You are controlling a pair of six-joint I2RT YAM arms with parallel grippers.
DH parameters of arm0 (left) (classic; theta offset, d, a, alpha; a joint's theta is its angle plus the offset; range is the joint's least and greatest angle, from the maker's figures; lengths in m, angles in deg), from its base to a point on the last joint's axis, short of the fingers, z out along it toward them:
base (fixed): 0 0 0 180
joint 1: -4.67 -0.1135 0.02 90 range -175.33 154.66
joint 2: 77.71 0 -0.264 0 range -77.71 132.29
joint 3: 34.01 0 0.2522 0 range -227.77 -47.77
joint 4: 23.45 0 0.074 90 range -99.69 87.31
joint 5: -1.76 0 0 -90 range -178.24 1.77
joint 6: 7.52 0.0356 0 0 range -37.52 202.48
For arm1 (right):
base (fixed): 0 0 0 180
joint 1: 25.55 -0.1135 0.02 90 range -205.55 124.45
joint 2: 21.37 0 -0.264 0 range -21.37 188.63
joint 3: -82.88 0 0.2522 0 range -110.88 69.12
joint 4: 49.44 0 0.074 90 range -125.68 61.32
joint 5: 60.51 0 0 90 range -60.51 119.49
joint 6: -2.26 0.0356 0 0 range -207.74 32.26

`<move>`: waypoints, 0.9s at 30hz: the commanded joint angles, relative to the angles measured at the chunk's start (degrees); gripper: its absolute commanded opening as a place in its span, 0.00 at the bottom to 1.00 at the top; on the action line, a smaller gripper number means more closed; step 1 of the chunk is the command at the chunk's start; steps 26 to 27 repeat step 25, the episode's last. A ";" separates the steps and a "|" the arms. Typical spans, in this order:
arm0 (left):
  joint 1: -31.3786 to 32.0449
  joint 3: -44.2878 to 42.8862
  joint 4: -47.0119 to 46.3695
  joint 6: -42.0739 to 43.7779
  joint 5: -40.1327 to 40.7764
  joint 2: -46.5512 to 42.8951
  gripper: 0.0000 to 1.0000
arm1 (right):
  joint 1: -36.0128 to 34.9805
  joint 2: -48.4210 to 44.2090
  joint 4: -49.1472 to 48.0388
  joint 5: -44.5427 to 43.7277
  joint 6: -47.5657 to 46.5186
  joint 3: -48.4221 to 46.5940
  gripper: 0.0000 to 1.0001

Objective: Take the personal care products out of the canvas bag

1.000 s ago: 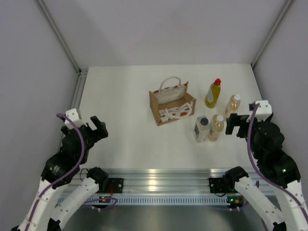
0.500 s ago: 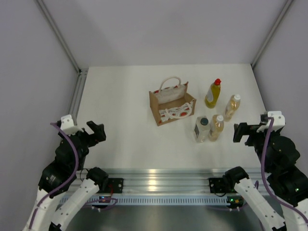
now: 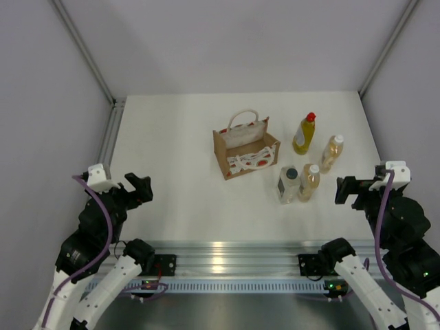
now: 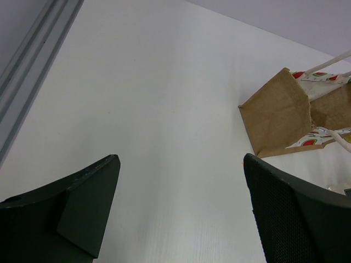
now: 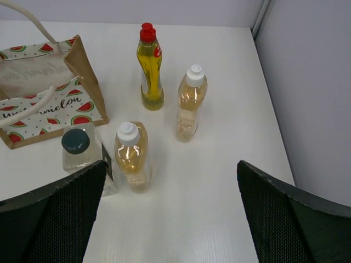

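The canvas bag (image 3: 251,163) stands upright mid-table, its white handles draped over its mouth; it also shows in both wrist views, as the bag (image 4: 277,112) and the bag (image 5: 49,118). Right of it stand the personal care products: a yellow bottle with red cap (image 3: 304,134) (image 5: 149,66), two amber bottles (image 3: 332,152) (image 3: 310,182) (image 5: 191,104) (image 5: 131,156) and a clear bottle with dark cap (image 3: 289,184) (image 5: 79,150). My left gripper (image 3: 137,187) (image 4: 181,164) hangs open near the front left, far from the bag. My right gripper (image 3: 347,191) (image 5: 171,167) is open, just right of the bottles, holding nothing.
Grey walls close in the table on the left, back and right. A metal rail (image 3: 110,134) runs along the left edge, and an aluminium bar (image 3: 227,251) along the near edge carries the arm bases.
The right arm has drawn back toward the near edge and outward. The right gripper moved right, away from the bottles. Over the last half second both arms barely shifted.
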 commanded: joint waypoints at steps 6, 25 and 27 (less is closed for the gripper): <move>-0.14 0.41 -2.93 0.88 -0.84 -0.22 0.98 | -1.09 -0.22 1.91 -0.79 0.09 -2.17 0.99; -0.05 0.41 -2.84 0.88 -0.66 0.04 0.98 | -1.09 0.66 1.82 -0.44 0.17 -1.90 0.99; -0.05 0.41 -2.84 0.88 -0.66 0.04 0.98 | -1.09 0.66 1.82 -0.44 0.17 -1.90 0.99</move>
